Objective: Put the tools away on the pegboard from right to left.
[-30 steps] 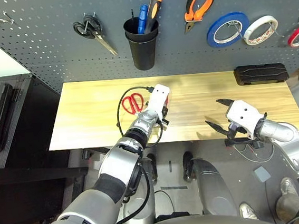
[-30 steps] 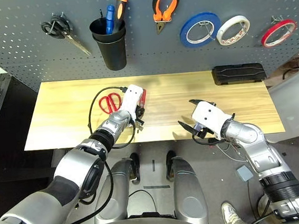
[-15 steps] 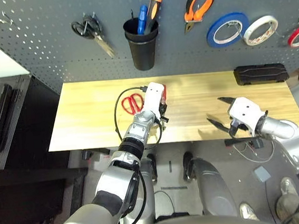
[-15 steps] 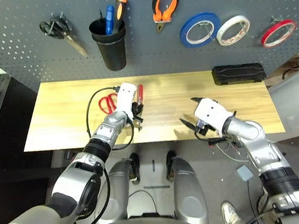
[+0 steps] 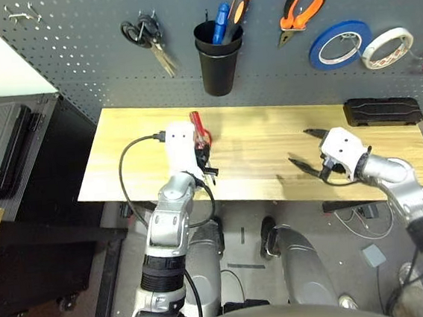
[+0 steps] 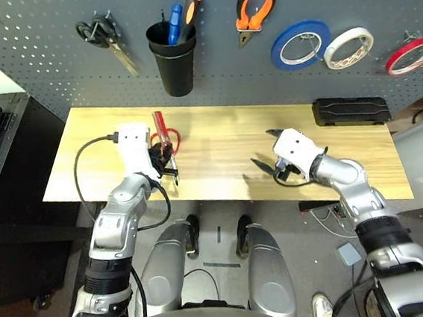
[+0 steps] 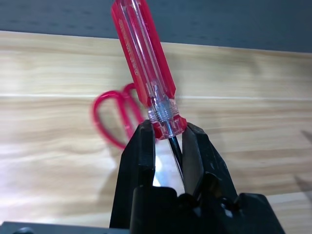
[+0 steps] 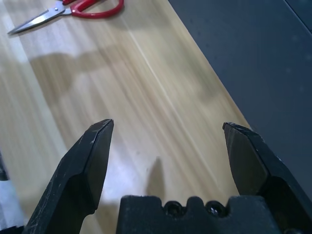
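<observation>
While black cup [image 5: 216,57] holds two screwdrivers, left gripper [image 7: 168,146] clamps red-handled screwdriver [image 7: 144,68]

left claw [image 7: 168,141] clamped tight, forearm raised; right claw [image 8: 165,141] spread wide, held low

We find no text, label, brand, number or sign that we can read on anything in these views.
</observation>
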